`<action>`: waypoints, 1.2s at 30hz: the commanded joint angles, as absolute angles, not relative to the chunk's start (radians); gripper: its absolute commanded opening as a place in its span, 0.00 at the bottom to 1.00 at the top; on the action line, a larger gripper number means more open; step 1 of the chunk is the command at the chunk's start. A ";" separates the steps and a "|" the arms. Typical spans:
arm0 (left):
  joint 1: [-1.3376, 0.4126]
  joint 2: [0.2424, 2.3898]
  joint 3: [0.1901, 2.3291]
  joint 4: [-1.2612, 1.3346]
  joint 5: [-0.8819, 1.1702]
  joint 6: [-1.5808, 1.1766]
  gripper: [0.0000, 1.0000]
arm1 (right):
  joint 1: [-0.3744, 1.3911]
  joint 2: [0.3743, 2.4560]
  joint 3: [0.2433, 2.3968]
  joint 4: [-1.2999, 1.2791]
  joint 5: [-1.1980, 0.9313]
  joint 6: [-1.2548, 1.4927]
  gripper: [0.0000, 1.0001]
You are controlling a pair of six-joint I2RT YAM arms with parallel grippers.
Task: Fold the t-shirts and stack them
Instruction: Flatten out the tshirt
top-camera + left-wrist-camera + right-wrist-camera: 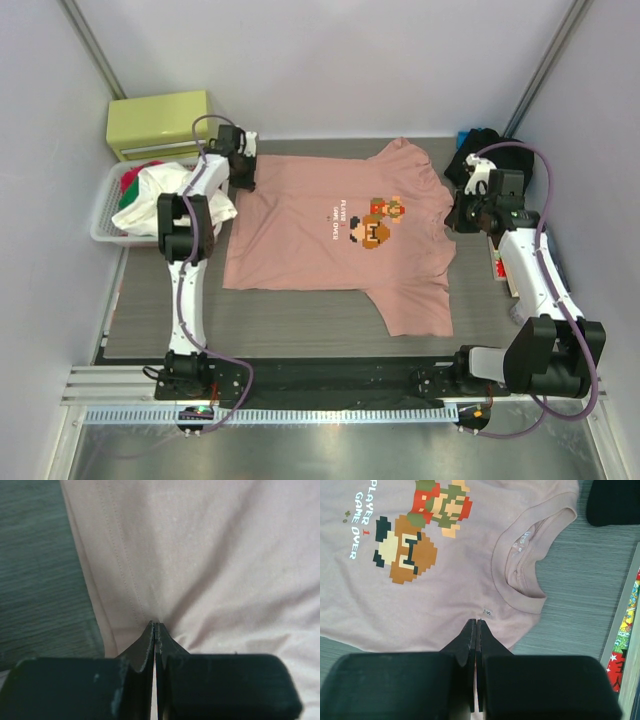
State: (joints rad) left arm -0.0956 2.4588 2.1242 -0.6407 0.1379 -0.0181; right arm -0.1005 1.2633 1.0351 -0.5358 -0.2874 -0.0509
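The salmon-pink t-shirt (300,230) lies spread on the grey mat (300,330), collar to the right, pixel-character print (375,225) face up. My left gripper (245,180) is at the shirt's far left hem corner. In the left wrist view it (155,625) is shut on the pink t-shirt (225,555), with creases fanning out from the tips. My right gripper (452,218) is at the shoulder beside the collar (520,565). There it (478,621) is shut and empty above the pink t-shirt (350,605). The black t-shirt (475,150) lies bunched at the far right, also black t-shirt (612,500).
A white basket (103,225) holding white, red and green clothes (165,195) stands at the left. Behind it is a yellow-green box (160,122). A colourful flat item (625,630) lies along the mat's right edge. White walls enclose the workspace.
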 commanded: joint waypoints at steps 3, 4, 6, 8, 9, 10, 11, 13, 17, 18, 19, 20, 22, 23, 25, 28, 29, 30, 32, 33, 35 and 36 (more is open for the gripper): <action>-0.051 2.323 2.019 -0.649 0.184 0.044 0.00 | -0.104 1.264 1.012 -0.486 -0.314 -0.061 0.01; -0.054 2.312 2.019 -0.647 0.183 0.058 0.00 | -0.104 1.262 1.011 -0.485 -0.319 -0.061 0.01; -0.057 2.286 2.031 -0.660 0.184 0.067 0.00 | -0.104 1.256 1.009 -0.486 -0.325 -0.061 0.01; -0.057 2.264 2.025 -0.661 0.190 0.072 0.00 | -0.104 1.243 1.008 -0.489 -0.322 -0.061 0.01; -0.057 2.240 2.005 -0.658 0.199 0.078 0.00 | -0.104 1.238 1.005 -0.492 -0.321 -0.064 0.01; -0.057 2.231 1.994 -0.652 0.199 0.077 0.00 | -0.104 1.230 1.003 -0.492 -0.321 -0.066 0.01; -0.057 2.224 1.985 -0.652 0.198 0.080 0.00 | -0.104 1.226 0.999 -0.492 -0.321 -0.066 0.01; -0.057 2.207 1.957 -0.644 0.190 0.084 0.00 | -0.104 1.218 0.996 -0.492 -0.327 -0.066 0.01; -0.054 2.197 1.905 -0.595 0.143 0.098 0.00 | -0.104 1.218 0.996 -0.492 -0.325 -0.067 0.01; -0.052 2.203 1.911 -0.592 0.135 0.101 0.00 | -0.104 1.216 0.994 -0.494 -0.327 -0.067 0.01; -0.051 2.218 1.916 -0.594 0.126 0.100 0.00 | -0.104 1.215 0.994 -0.494 -0.327 -0.069 0.01; -0.043 2.227 1.939 -0.600 0.130 0.100 0.00 | -0.104 1.216 0.991 -0.494 -0.330 -0.069 0.01; -0.040 2.255 1.974 -0.632 0.132 0.100 0.00 | -0.104 1.210 0.989 -0.495 -0.328 -0.074 0.01; -0.037 2.281 2.005 -0.643 0.135 0.101 0.00 | -0.104 1.209 0.986 -0.494 -0.328 -0.074 0.01; -0.037 2.295 2.019 -0.652 0.130 0.100 0.00 | -0.104 1.210 0.985 -0.495 -0.333 -0.078 0.01; -0.037 2.275 1.985 -0.603 0.133 0.095 0.00 | -0.104 1.207 0.963 -0.482 -0.334 -0.080 0.01; -0.037 2.248 1.953 -0.563 0.171 0.092 0.00 | -0.104 1.207 0.954 -0.473 -0.333 -0.084 0.01; -0.035 2.220 1.925 -0.530 0.195 0.084 0.00 | -0.104 1.207 0.942 -0.448 -0.325 -0.087 0.01; -0.037 2.128 1.829 -0.410 0.259 0.037 0.00 | -0.098 1.212 0.893 -0.411 -0.304 -0.098 0.01; -0.037 2.097 1.795 -0.367 0.270 0.020 0.00 | -0.095 1.215 0.868 -0.358 -0.272 -0.098 0.01; -0.038 2.041 1.760 -0.339 0.272 -0.020 0.00 | -0.091 1.233 0.804 -0.307 -0.253 -0.109 0.01; -0.040 1.992 1.761 -0.328 0.268 -0.026 0.00 | -0.089 1.242 0.789 -0.275 -0.247 -0.109 0.01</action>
State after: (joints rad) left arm -0.0780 2.2345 1.7714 -0.4778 0.2626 0.0463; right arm -0.0990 1.2327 0.8658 -0.4179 -0.2981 -0.0811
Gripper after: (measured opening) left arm 0.002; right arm 0.015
